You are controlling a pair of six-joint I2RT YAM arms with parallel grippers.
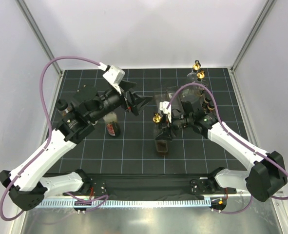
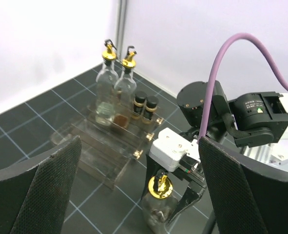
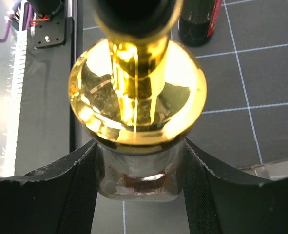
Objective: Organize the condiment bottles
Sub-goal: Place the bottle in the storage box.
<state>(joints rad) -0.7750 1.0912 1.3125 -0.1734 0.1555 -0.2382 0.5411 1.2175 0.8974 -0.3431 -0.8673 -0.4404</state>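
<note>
Gold fills the right wrist view: the pourer top (image 3: 136, 92) of a tall clear bottle (image 1: 162, 145). The right gripper (image 1: 167, 127) pinches it just under that top, with its fingers (image 3: 51, 195) on either side of the glass shoulder. Seen from above, the bottle is at the centre of the frame, below and left of the clear rack (image 1: 182, 100). I cannot tell whether its base rests on the mat.

Two matching bottles (image 2: 115, 80) stand in the upper left of the left wrist view, at the rack's far end, just beside two small black-capped bottles (image 2: 145, 106). The red sauce bottle (image 1: 113, 126) stands centre left in the overhead view, near the left gripper (image 1: 136, 101), whose jaws are spread wide and empty.

The step in hand looks like carrying the held bottle to the rack. The grip is high and glass is slick, so keep the bottle upright and move slowly. Clear the rack's wall, then lower the bottle straight into a free slot without nudging its twins.
</note>
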